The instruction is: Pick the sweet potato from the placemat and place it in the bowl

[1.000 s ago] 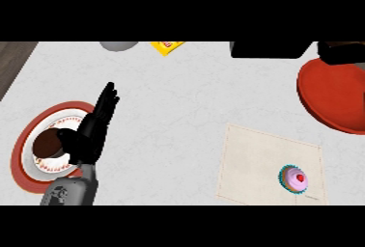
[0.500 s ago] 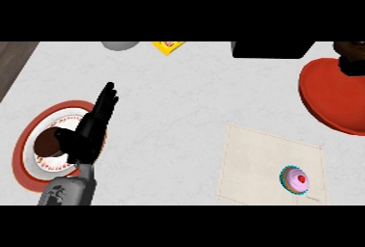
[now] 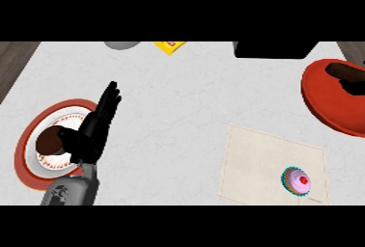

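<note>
sweet potato (image 3: 345, 72): you'll find no such thing on the placemat. the dark brown lump inside the bowl, at its upper right, is my best guess for it. much of it is in view, its long axis running roughly left to right, tilted slightly down to the right.
bowl (image 3: 324, 103): red, at the desk's right edge, partly out of view.
right hand (image 3: 354, 88): the black shape just beside the lump is probably it. you can't tell whether it's open or closed, or whether it touches the lump.
placemat (image 3: 264, 154): below the bowl and apart from it. it carries only a cupcake (image 3: 298, 181) near its lower right corner.
left hand (image 3: 96, 128): far left, well apart from bowl and placemat. fingers straight, holding nothing, lying over the plate (image 3: 28, 159) that carries a brown round item (image 3: 49, 140).
nearer hand: the right, by a wide margin. leave the left parked.
judgement: task looks at or near the release step. check the lump sits inside the rim.
room: bare desk (image 3: 185, 101) mid-view. yellow packet (image 3: 171, 47), grey object (image 3: 122, 45) and black block (image 3: 274, 49) line the far edge, off your path.
</note>
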Robot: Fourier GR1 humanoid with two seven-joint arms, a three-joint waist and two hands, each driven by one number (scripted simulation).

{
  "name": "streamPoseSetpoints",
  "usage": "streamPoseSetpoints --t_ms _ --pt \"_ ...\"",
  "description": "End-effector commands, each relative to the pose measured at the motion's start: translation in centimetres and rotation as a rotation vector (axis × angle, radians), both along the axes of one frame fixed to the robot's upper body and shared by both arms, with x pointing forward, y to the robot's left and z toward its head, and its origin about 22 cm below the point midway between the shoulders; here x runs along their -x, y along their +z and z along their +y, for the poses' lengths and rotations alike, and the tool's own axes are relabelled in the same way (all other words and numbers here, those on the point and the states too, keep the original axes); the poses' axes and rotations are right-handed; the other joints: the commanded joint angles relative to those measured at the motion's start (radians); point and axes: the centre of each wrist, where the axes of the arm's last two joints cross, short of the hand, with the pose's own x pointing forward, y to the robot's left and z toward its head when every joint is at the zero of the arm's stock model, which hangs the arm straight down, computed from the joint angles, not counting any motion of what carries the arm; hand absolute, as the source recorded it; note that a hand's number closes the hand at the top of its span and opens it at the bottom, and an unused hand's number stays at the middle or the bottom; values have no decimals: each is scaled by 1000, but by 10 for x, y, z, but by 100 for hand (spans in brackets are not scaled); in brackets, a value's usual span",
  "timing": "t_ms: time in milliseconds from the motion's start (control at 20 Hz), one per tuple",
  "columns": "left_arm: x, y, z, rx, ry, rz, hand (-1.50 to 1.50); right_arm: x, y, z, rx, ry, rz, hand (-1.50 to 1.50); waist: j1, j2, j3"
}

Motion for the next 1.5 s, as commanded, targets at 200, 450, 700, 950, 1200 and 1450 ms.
streamPoseSetpoints --t_ms 200,450,700,950,1200,1450 --pt "-4 5 21 13 12 5 0 23 -34 -25 -199 135 -58 -150 2 1 1" --pt "-10 7 -5 3 4 4 0 5 -17 -9 -226 186 -274 -150 -12 -4 0" --pt "-5 11 15 4 3 7 0 15 -1 -34 -295 105 -406 -150 -10 -5 0" --pt "-4 -11 6 -7 24 9 0 30 14 -57 -427 105 -409 -150 -25 -9 -2" --pt "-1 -5 1 11 42 20 0 62 9 -86 -534 130 -434 -150 -36 -14 -2" --pt "-3 -2 11 16 32 8 0 101 -6 -114 -596 187 -459 -150 -35 -11 -2"
